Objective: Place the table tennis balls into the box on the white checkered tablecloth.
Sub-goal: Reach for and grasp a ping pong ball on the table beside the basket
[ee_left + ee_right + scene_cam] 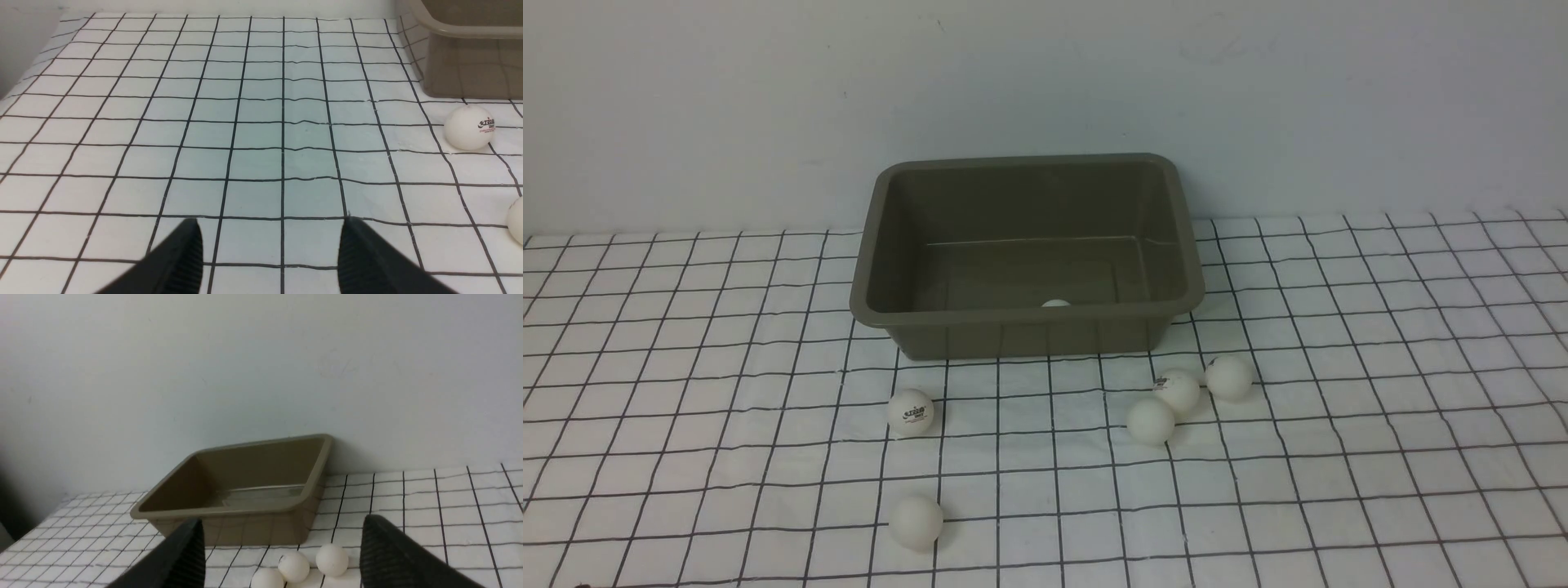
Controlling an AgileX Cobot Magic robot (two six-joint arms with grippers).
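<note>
Olive-brown box (pixel 253 528) by the wall (pixel 261 375), three white balls (pixel 293 566) just before it, perhaps touching, beyond parted black jaws.

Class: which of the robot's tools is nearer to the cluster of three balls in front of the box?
Right. The right tool hangs open with the three balls just beyond it. The left tool is over bare cloth, that cluster outside its view.

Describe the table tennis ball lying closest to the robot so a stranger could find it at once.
Start at the olive-brown box on the checkered tablecloth. Before its left end lies the logo ball, and farther out, nearest the robot, the wanted ball. Unlike that neighbour, it shows plain white, no print.
</note>
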